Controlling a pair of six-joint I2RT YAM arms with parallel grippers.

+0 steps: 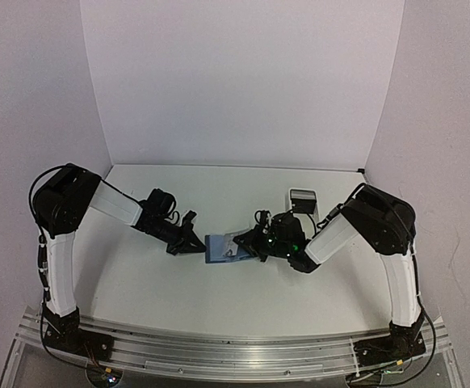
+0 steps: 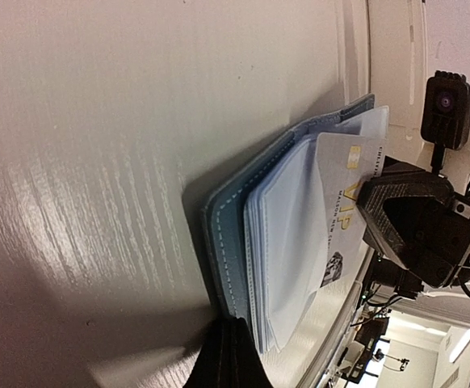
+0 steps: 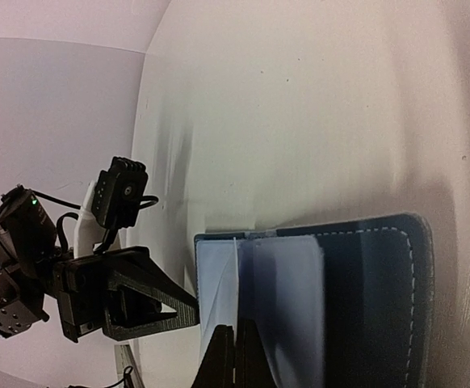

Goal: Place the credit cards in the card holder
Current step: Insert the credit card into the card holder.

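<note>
Right pincer (image 3: 235,327): clamps down to a hairline on one thin pale grey-white rectangular plastic card (image 2: 344,202), gold "VIP" lettering on its face, gripped at the outer edge. Holds that card tilted over the open inside of one dark-blue folding card holder (image 2: 227,242) with pale stitching round its cover. Cannot tell whether the card's leading edge sits inside a slot or merely lies on top.

Left pincer (image 2: 232,323): fingers drawn together, nipping the card holder by the edge opposite the card. Faces the right pincer across it, tips pointed toward each other.

Card holder: lies spread open, cover down, touching the white counter (image 1: 178,307), midway between the two arms. Shows a stack of light blue translucent leaves (image 2: 287,242) fanned inside; too closely packed to count.

Further out: one small pale box (image 1: 303,196) with a darker top, on the counter behind the right arm, well apart from the card holder.

Count in sight: two pincers, one card, one card holder, one box.
</note>
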